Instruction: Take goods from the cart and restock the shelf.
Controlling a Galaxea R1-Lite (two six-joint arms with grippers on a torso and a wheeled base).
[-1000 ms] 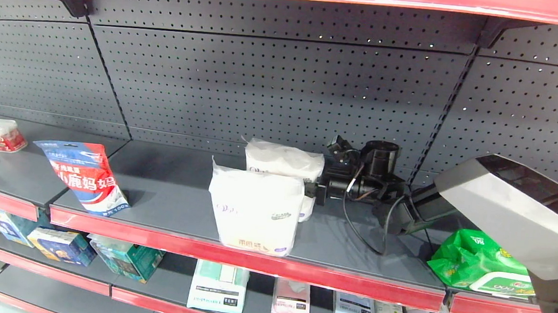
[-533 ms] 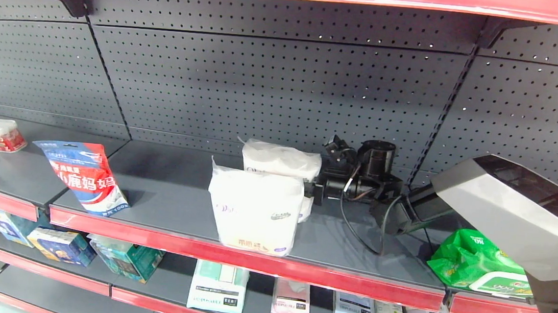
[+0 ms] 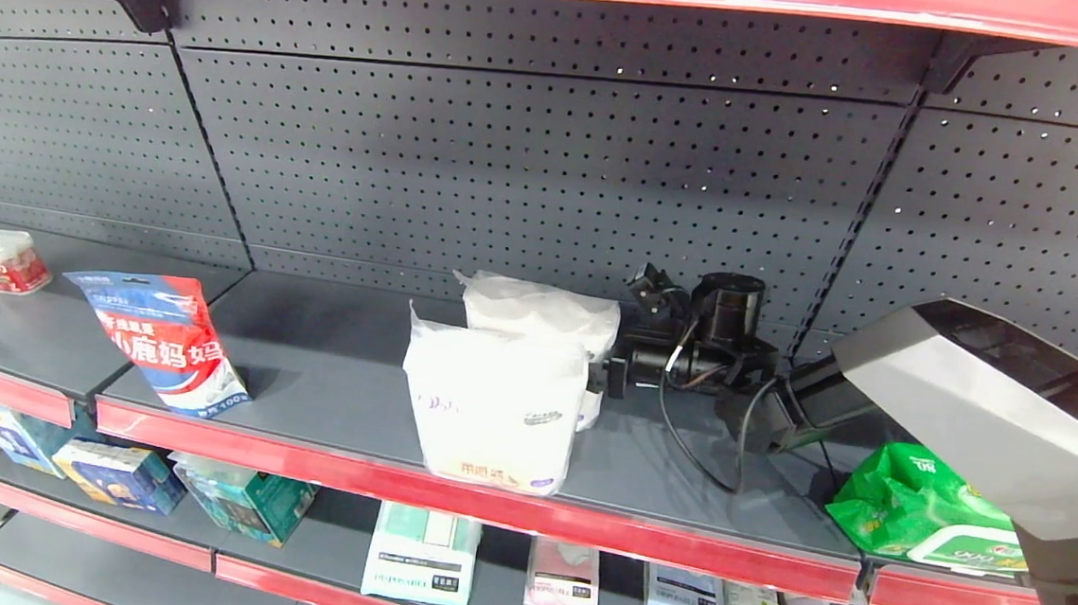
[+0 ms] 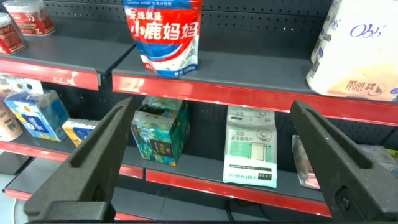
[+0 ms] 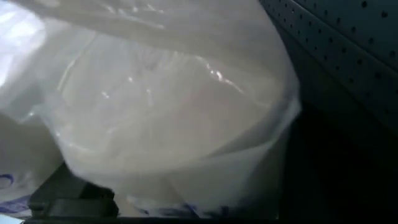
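Note:
On the middle shelf (image 3: 325,373), a white soft pack (image 3: 538,310) sits close to the pegboard back, just behind a matching white pack (image 3: 494,404) that stands upright near the front edge. My right gripper (image 3: 612,376) comes in from the right and is open against the rear pack, whose plastic wrap (image 5: 168,118) presses close against the right wrist camera. My left gripper (image 4: 214,180) hangs open and holds nothing in front of the lower shelves, with the front pack (image 4: 354,50) above it.
A red and blue pouch (image 3: 166,343) stands left of the packs, and a green wipes pack (image 3: 913,509) lies at the right. Small red and white packs (image 3: 6,260) sit far left. Boxes and pouches (image 4: 160,127) line the lower shelves. Bare shelf lies between pouch and packs.
My right gripper has pushed the rear white pack slightly left. The other goods have stayed where they were.

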